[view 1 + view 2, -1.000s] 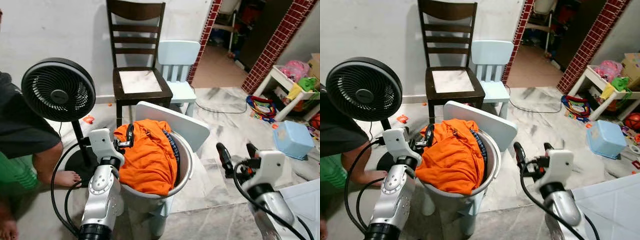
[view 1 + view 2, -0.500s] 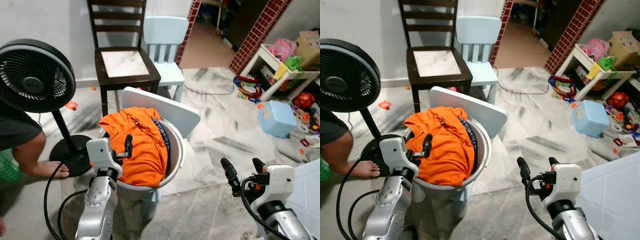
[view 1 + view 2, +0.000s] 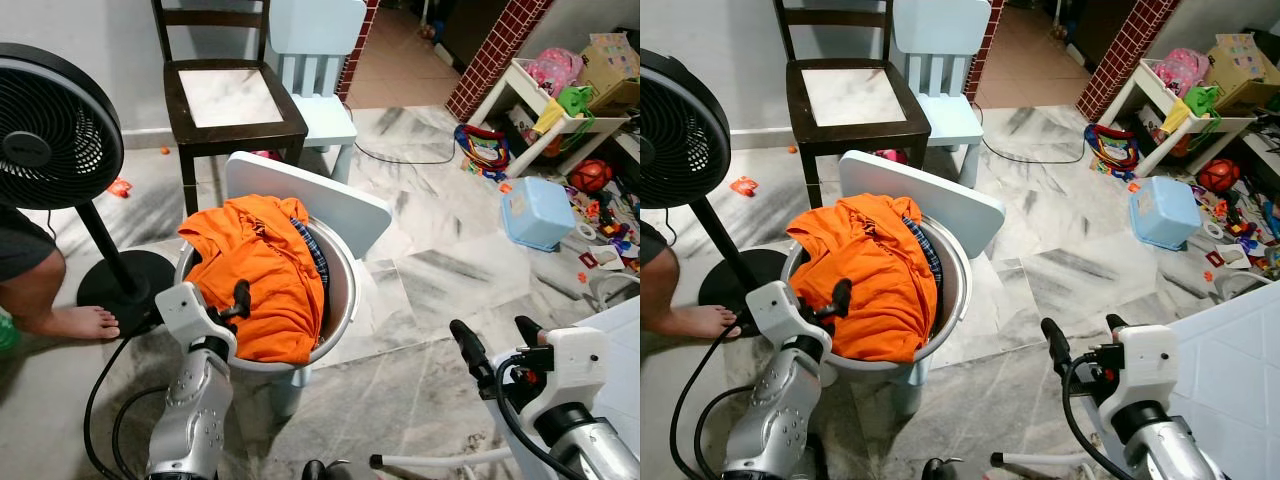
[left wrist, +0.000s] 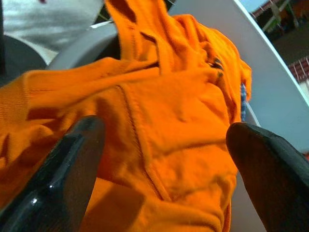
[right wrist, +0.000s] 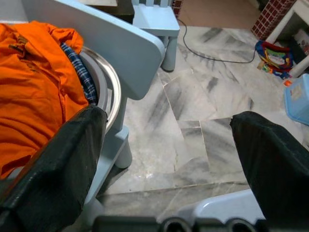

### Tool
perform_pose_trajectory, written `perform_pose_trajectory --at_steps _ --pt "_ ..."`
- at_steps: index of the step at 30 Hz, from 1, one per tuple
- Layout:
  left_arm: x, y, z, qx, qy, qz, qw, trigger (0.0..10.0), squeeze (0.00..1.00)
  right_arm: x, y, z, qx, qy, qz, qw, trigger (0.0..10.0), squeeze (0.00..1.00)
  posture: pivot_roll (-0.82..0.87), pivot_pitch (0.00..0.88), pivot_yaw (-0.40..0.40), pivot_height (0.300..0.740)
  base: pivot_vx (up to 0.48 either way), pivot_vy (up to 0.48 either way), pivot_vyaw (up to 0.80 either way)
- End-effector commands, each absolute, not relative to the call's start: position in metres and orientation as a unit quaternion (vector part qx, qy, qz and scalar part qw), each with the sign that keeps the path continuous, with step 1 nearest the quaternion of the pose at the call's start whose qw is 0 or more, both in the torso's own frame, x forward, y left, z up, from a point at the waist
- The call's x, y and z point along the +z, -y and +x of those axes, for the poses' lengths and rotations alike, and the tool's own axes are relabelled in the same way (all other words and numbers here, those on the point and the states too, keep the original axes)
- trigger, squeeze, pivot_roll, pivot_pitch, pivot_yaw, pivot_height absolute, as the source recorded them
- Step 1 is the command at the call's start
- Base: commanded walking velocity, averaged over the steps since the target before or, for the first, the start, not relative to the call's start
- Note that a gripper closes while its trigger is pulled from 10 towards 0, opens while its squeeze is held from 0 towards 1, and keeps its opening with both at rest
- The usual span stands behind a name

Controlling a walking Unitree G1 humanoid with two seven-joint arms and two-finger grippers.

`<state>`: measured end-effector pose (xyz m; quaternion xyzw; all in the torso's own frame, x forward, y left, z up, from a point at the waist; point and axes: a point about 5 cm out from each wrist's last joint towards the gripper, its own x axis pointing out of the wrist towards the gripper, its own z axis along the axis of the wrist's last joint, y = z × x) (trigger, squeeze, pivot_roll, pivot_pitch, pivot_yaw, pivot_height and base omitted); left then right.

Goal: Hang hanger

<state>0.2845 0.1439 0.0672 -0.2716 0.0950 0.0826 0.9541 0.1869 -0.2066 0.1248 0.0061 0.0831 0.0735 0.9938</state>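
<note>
An orange garment (image 3: 255,270) is heaped in a round silver basin (image 3: 343,290) that rests on a small pale-blue chair (image 3: 310,195). A blue checked cloth (image 3: 310,245) peeks out beneath it. My left gripper (image 3: 237,300) is at the near side of the basin, open, its fingers (image 4: 58,179) spread over the orange fabric with nothing between them. My right gripper (image 3: 497,345) hovers open over the marble floor to the right of the basin, holding nothing. In the right wrist view the basin rim (image 5: 108,92) and the chair back (image 5: 106,43) lie ahead of the fingers (image 5: 53,169).
A black pedestal fan (image 3: 50,130) and a person's bare foot (image 3: 65,322) are at the left. A dark wooden chair (image 3: 225,95) and a pale-blue child's chair (image 3: 315,60) stand behind. A blue box (image 3: 538,212) and toys lie at the right. A white bar (image 3: 430,460) crosses the floor near my feet.
The whole picture has shifted: the camera now looks further down and the basin sits higher in it. My left gripper sits nearer the basin's front edge than before.
</note>
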Motion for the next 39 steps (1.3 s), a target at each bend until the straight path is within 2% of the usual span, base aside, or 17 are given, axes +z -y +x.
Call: perform_pose_trajectory --at_steps 1,3,4,6,14,15,16,17,26,33,36,39 --pt "0.057 -0.074 0.272 0.064 -0.151 -0.4 0.902 10.0 0.0 0.129 0.214 0.182 0.063 -0.087 -0.007 0.994 10.0 0.0 -0.24 0.241 -0.236 0.74 0.0 0.0 0.0" --pt "0.056 -0.076 0.274 0.064 -0.151 -0.409 0.898 10.0 0.0 0.129 0.213 0.181 0.064 -0.089 -0.007 0.994 10.0 0.0 -0.24 0.241 -0.236 0.74 0.0 0.0 0.0" --pt "0.056 -0.078 0.276 0.069 -0.147 -0.423 0.892 4.9 0.0 0.13 0.213 0.181 0.068 -0.09 -0.01 0.994 10.0 0.0 -0.24 0.24 -0.236 0.74 0.0 0.0 0.0" --pt "0.055 -0.078 0.276 0.069 -0.152 -0.437 0.884 0.0 0.0 0.13 0.212 0.181 0.072 -0.091 -0.011 0.993 10.0 0.0 -0.24 0.238 -0.237 0.74 0.0 0.0 0.0" --pt "0.051 -0.077 0.279 0.073 -0.162 -0.457 0.871 0.0 0.0 0.131 0.212 0.185 0.074 -0.09 -0.013 0.993 10.0 0.0 -0.24 0.23 -0.237 0.74 0.0 0.0 0.0" --pt "0.051 -0.078 0.279 0.073 -0.164 -0.459 0.87 6.2 0.0 0.131 0.213 0.185 0.074 -0.09 -0.013 0.993 10.0 0.0 -0.24 0.229 -0.235 0.74 0.0 0.0 0.0" --pt "0.051 -0.079 0.28 0.073 -0.166 -0.461 0.869 9.2 0.0 0.131 0.213 0.185 0.074 -0.091 -0.014 0.993 10.0 0.0 -0.24 0.229 -0.235 0.74 0.0 0.0 0.0" --pt "0.051 -0.081 0.282 0.075 -0.168 -0.462 0.868 10.0 0.0 0.131 0.213 0.184 0.074 -0.09 -0.014 0.993 10.0 0.0 -0.24 0.228 -0.233 0.74 0.0 0.0 0.0" --pt "0.054 -0.075 0.282 0.081 -0.184 -0.478 0.855 10.0 0.0 0.131 0.211 0.186 0.078 -0.088 -0.016 0.993 10.0 0.0 -0.24 0.224 -0.23 0.74 0.0 0.0 0.0" --pt "0.071 -0.072 0.268 0.09 -0.179 -0.478 0.855 10.0 0.0 0.13 0.213 0.187 0.079 -0.09 -0.017 0.993 10.0 0.0 -0.23 0.228 -0.232 0.74 0.0 0.0 0.0" --pt "0.077 -0.073 0.258 0.075 -0.179 -0.451 0.871 10.0 0.0 0.129 0.21 0.189 0.082 -0.091 -0.015 0.992 10.0 0.0 -0.21 0.229 -0.23 0.74 0.0 0.0 0.0" --pt "0.075 -0.073 0.252 0.075 -0.173 -0.477 0.859 10.0 0.0 0.127 0.208 0.19 0.085 -0.091 -0.012 0.992 10.0 0.0 -0.21 0.228 -0.229 0.74 0.0 0.0 0.0"
